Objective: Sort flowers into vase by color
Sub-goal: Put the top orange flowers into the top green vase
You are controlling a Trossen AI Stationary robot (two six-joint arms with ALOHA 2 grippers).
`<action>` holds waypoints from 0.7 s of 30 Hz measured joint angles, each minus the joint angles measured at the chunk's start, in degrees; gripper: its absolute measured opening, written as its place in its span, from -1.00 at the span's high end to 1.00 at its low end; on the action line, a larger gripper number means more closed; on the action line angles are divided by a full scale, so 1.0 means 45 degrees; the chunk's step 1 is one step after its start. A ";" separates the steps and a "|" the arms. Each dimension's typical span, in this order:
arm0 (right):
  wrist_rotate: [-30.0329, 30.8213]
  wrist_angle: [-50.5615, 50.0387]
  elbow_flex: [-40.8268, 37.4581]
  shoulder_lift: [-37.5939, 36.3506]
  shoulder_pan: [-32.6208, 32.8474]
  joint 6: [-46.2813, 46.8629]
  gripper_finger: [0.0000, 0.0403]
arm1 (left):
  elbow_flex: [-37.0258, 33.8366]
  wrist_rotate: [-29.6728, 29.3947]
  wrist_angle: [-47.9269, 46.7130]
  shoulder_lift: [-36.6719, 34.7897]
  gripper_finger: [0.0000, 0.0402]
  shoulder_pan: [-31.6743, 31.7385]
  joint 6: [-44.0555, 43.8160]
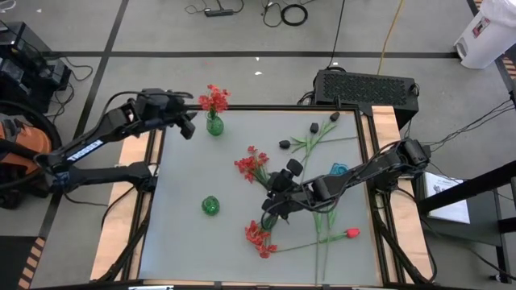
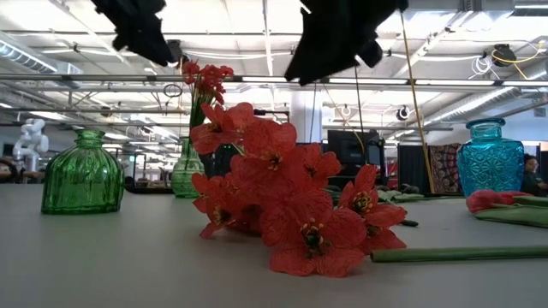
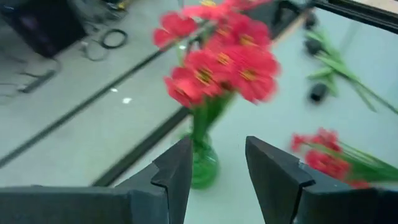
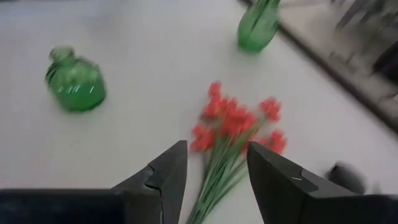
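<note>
A tall green vase (image 1: 214, 125) at the table's far left holds a red spray (image 3: 224, 56). My left gripper (image 3: 217, 168) hovers open just to the vase's left, holding nothing. A second red spray (image 1: 252, 165) lies flat mid-table. My right gripper (image 4: 217, 168) stands open above and just to the right of that spray (image 4: 233, 124), clear of it. A third red spray (image 1: 258, 238) and a red tulip bud (image 1: 352, 234) lie near the front edge. Black blooms (image 1: 284, 145) on green stems lie toward the far right.
A round green vase (image 1: 210, 206) stands left of centre. A blue vase (image 1: 339, 169) stands at the right, partly behind my right arm. Long green stems (image 1: 322, 137) cross the table's right half. Bare tabletop lies along the left side and the near left corner.
</note>
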 joint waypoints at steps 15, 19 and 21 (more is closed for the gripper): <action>-0.3083 -0.0957 -0.0005 0.0187 -0.0291 0.3796 0.21 | -0.0820 0.2612 -0.1014 -0.0148 0.22 -0.2561 -0.0283; -0.4115 -0.0952 -0.0010 0.0730 -0.0642 0.3883 0.21 | -0.1610 0.2609 0.0233 -0.0077 0.22 -0.3138 -0.0280; -0.4664 -0.0999 -0.0007 0.1009 -0.0942 0.3867 0.21 | -0.1884 0.2604 0.0896 -0.0007 0.22 -0.3358 -0.0294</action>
